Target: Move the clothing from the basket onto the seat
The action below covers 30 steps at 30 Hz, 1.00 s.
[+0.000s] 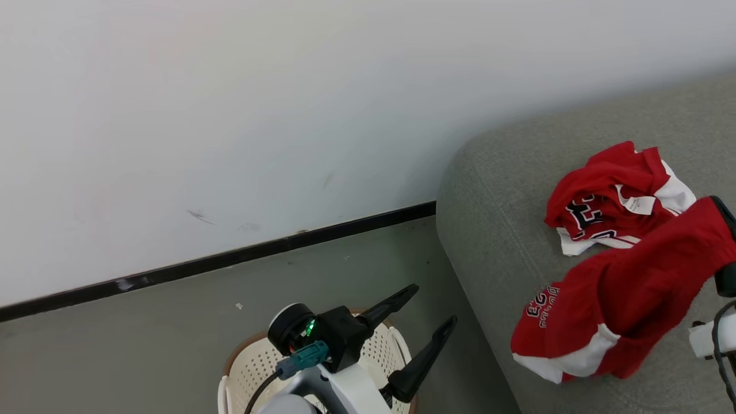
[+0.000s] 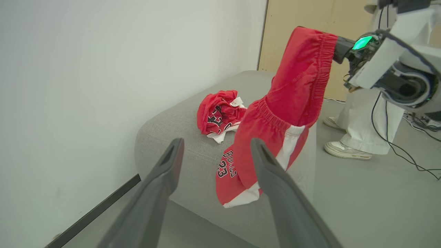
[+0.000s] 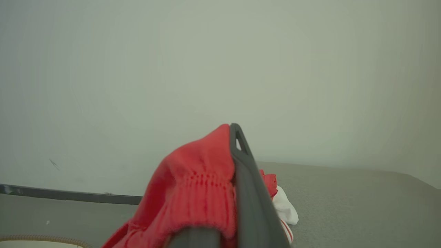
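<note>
The red shorts (image 1: 621,299) hang over the sofa (image 1: 494,190), next to the red shirt (image 1: 609,195) lying on it. The right jaws pinch the waistband. It is best to go lower and further in before letting go, so nothing slides off. In the head view, the left jaws are open above the basket (image 1: 253,362). The left wrist view adds a person's legs (image 2: 355,117) past the sofa.

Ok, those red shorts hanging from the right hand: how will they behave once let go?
Probably floppy: the red shorts drape limply below the right hand. Likely light, since one pinch at the waistband carries them. Released, they should slump in a heap on the seat, not roll.
</note>
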Available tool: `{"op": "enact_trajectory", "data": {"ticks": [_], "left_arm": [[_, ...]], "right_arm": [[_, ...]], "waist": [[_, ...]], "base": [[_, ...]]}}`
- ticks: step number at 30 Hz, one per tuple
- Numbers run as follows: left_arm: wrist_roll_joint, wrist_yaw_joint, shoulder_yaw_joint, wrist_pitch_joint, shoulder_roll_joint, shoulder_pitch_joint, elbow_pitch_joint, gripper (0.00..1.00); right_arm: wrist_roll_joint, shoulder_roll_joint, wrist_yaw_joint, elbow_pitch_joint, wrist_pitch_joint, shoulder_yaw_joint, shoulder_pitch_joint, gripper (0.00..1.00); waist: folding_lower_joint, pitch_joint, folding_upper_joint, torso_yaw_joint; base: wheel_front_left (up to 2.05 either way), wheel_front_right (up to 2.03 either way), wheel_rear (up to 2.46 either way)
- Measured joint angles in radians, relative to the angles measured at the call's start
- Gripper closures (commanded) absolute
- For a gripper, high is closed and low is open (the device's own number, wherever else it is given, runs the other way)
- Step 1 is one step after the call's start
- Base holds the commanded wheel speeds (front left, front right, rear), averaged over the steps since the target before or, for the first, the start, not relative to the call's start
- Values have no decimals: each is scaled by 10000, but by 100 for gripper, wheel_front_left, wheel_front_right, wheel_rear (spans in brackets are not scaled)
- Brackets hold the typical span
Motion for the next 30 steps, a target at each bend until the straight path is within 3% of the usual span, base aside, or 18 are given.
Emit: {"op": "enact_trajectory", "data": {"ticks": [8, 13, 17, 25, 30], "left_arm": [[-77, -81, -355, -253, -58, 36, 163, 0], [-77, -81, -420, -395, -77, 159, 280, 0], [-77, -38, -380, -437, -81, 183, 314, 0], [-63, 393, -178, -589, -86, 344, 286, 0], [84, 640, -84, -596, -81, 350, 242, 0]], "right_arm": [[-86, 318, 0, -483, 0, -391, 673, 100], [368, 616, 0, -497, 61, 441, 826, 100], [568, 261, 0, -385, 198, 1300, 577, 100], [932, -550, 0, 268, 842, 2368, -1637, 100], [1241, -800, 0, 930, 1354, 2504, -2960, 100]], "waist": [[0, -62, 0, -573], [0, -69, 1, -938], [0, -24, 0, -1117], [0, 294, 0, -1182], [1, 573, 0, -1087]], "base": [[0, 0, 0], [0, 0, 0], [0, 0, 0], [0, 0, 0], [0, 0, 0]]}}
